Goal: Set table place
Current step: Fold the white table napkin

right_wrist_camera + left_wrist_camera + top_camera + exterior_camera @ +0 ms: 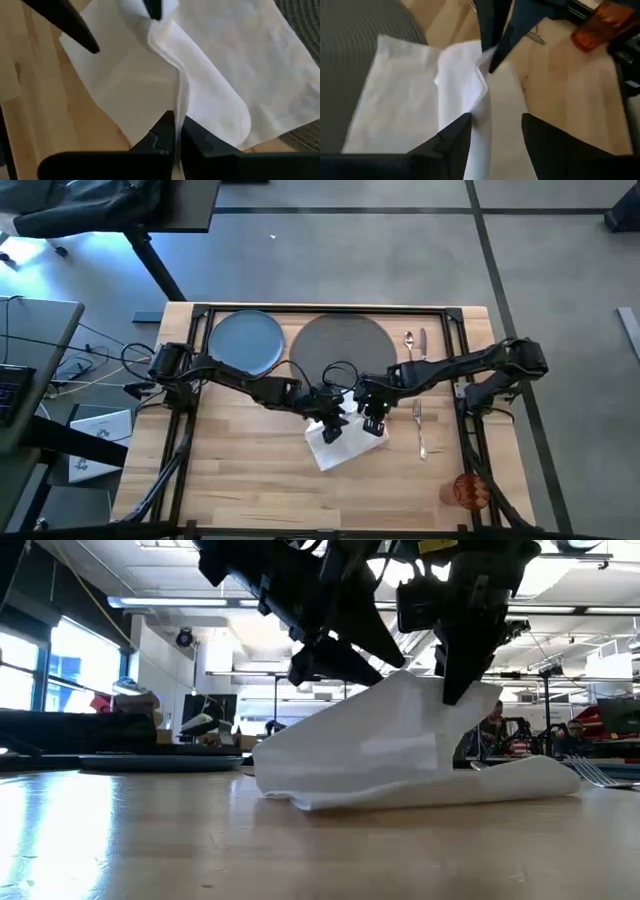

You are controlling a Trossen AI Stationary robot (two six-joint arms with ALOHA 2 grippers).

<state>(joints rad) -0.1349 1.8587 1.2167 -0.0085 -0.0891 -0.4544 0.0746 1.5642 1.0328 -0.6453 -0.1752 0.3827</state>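
Napkin (343, 442) lies between both pincers, near mat (340, 345). Right pincer (175, 131) pinches raised fold; left pincer (495, 131) open, astride opposite edge.

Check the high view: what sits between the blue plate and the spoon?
The round grey woven mat fills that stretch in the high view, blue plate on one side, spoon on the other. Nothing rests on its visible surface.

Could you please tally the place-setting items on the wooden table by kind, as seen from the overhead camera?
Mat: 1
Plate: 1
Napkin: 1
Fork: 1
Spoon: 1
Knife: 1
Cup: 1
Total: 7
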